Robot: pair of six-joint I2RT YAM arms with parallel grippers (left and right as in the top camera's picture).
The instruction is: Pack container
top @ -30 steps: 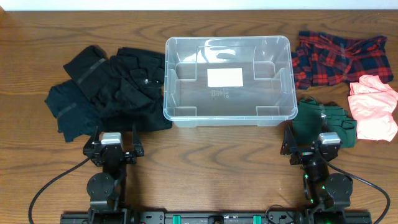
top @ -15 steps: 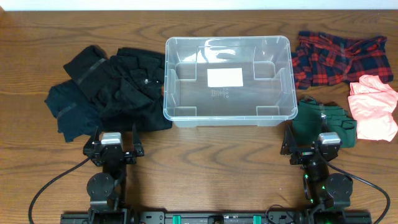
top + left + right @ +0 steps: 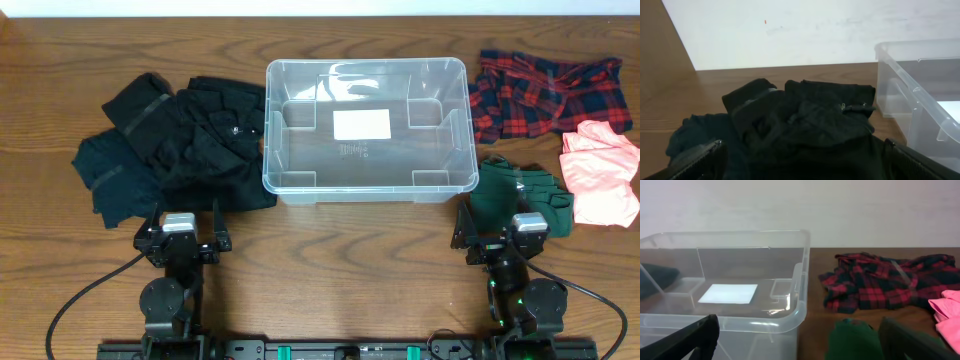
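The left wrist view's right edge cuts off the container [image 3: 920,50].

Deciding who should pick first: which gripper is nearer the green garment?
Right. The right gripper stands open at the near edge of the green garment. The left gripper, also open, is on the far side of the table, by the black clothes.
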